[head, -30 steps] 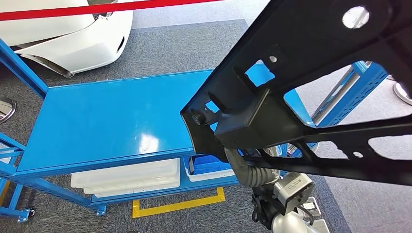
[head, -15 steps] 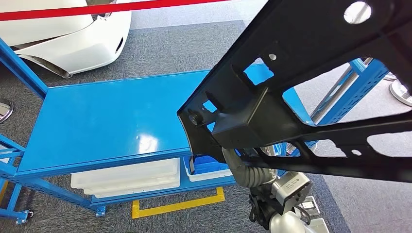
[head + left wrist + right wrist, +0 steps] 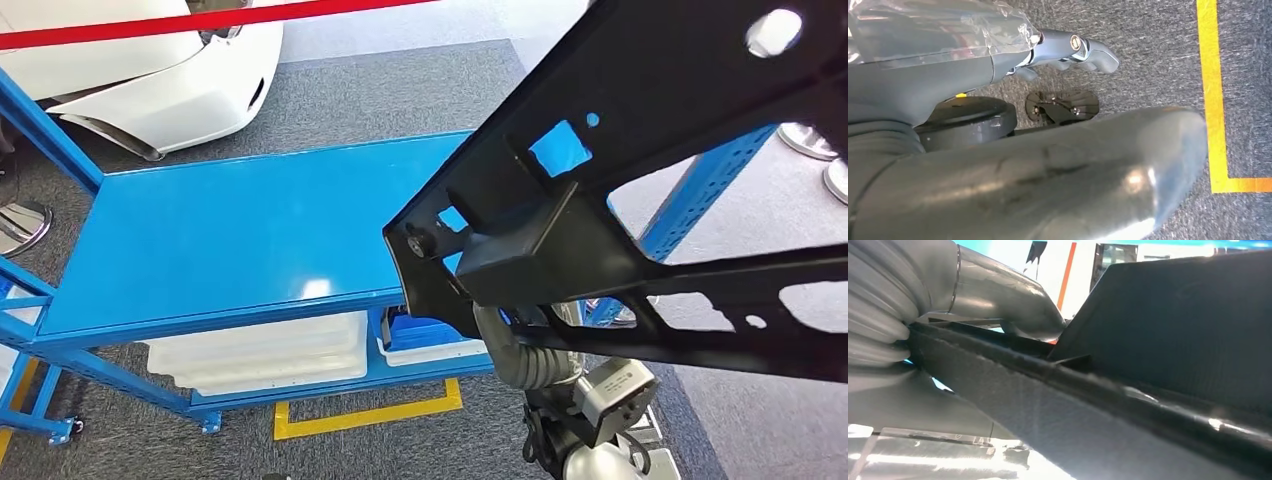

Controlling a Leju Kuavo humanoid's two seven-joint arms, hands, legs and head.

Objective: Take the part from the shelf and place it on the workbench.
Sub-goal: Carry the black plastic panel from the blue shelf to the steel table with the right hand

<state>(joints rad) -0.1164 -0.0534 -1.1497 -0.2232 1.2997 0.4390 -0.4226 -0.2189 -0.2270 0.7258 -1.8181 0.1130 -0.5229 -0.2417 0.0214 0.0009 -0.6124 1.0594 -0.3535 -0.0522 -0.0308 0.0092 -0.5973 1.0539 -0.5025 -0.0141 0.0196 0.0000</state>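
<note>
blue workbench (image 3: 230, 240) | lower shelf: white bins (image 3: 270, 358), contents unclear

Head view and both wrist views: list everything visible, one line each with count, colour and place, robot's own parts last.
Part: one, black, a frame with cutouts, held up close to the camera over the blue table's right end.
Table: one, blue, with a bare glossy top, centre left.
Bins: at least two, pale, one with blue inside, on the table's lower shelf.
Upright: one, blue, perforated, behind the part.
Floor tape: yellow, on grey carpet below the table.
Barrier tape: one, red, across the top.
Car body: white, top left.
Right hand: silver-grey thumb pressed on the part's edge, holding it.
Left hand: grey fingers above the carpet, holding nothing.
</note>
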